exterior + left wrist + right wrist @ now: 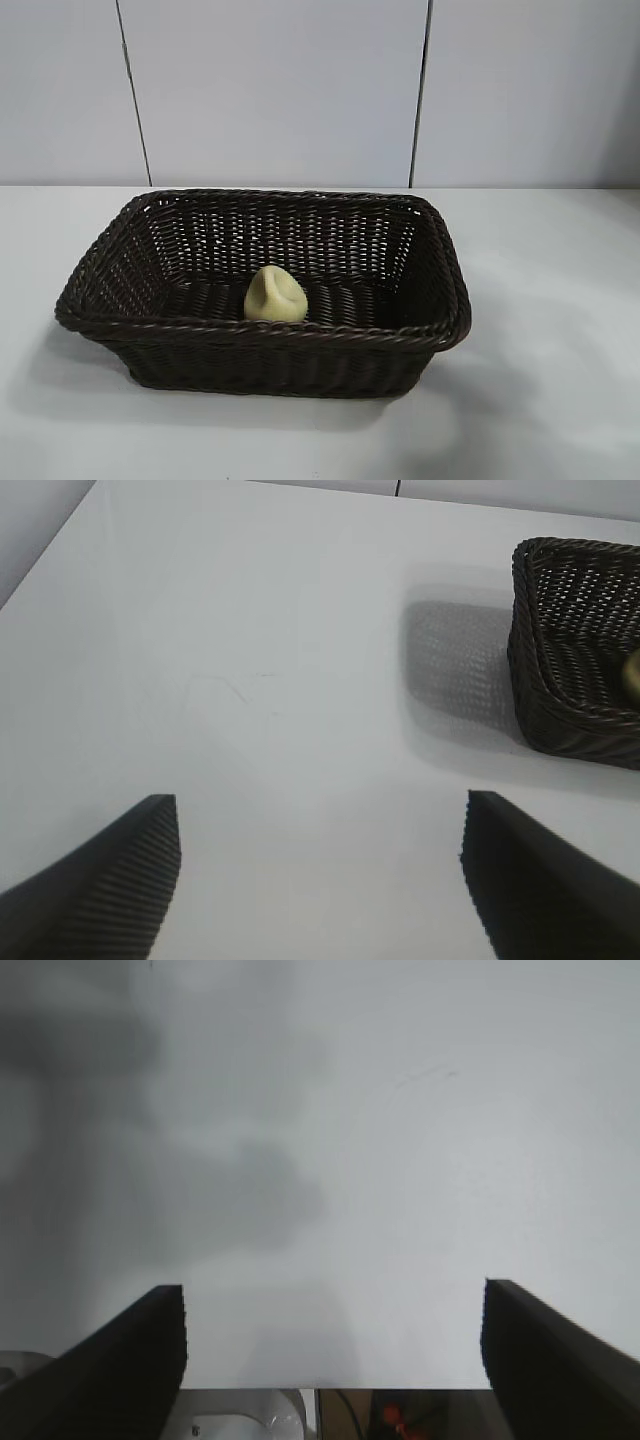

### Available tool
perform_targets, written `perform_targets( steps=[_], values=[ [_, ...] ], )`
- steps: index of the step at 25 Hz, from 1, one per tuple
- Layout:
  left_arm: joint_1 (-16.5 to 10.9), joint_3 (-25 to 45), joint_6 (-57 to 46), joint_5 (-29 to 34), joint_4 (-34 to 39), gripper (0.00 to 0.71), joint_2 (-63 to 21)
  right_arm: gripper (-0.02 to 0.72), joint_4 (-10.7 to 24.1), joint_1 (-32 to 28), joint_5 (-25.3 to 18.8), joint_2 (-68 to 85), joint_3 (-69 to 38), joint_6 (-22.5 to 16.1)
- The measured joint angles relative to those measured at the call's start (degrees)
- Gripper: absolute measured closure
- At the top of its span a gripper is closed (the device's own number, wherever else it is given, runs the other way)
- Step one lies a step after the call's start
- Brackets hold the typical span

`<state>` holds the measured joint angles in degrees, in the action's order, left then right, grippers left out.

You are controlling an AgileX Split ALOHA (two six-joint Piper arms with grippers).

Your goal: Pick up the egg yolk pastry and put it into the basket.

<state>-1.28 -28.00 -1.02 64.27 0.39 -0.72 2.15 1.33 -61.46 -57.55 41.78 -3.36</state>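
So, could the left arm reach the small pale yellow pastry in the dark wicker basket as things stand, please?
Probably yes. The left gripper is open over bare table, the dark brown woven wicker basket stands nearby, and the pale yellow pastry lies uncovered inside; only the rim must be cleared from above.

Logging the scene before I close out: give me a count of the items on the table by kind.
Egg yolk pastry: 1, lying inside the basket
Basket: 1, dark brown wicker
Total: 2
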Motion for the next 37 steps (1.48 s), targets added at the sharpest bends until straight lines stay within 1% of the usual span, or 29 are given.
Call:
perform_targets(
  steps=[2,6,9,20,29,37],
  values=[
    [0.0,0.0,0.0,0.0,0.0,0.144,0.0,0.125,0.0,0.0,1.3,5.6,-4.4,0.0],
    [0.0,0.0,0.0,0.0,0.0,0.144,0.0,0.125,0.0,0.0,2.0,15.4,-11.7,0.0],
    [0.0,0.0,0.0,0.0,0.0,0.144,0.0,0.125,0.0,0.0,1.3,22.1,-14.7,0.0],
    [0.0,0.0,0.0,0.0,0.0,0.144,0.0,0.125,0.0,0.0,0.8,43.7,-14.9,0.0],
    [0.0,0.0,0.0,0.0,0.0,0.144,0.0,0.125,-0.1,0.0,-0.3,57.2,-14.9,0.0],
    [0.0,0.0,0.0,0.0,0.0,0.144,0.0,0.125,-0.4,0.0,-0.4,58.5,-14.9,0.0]
  ],
)
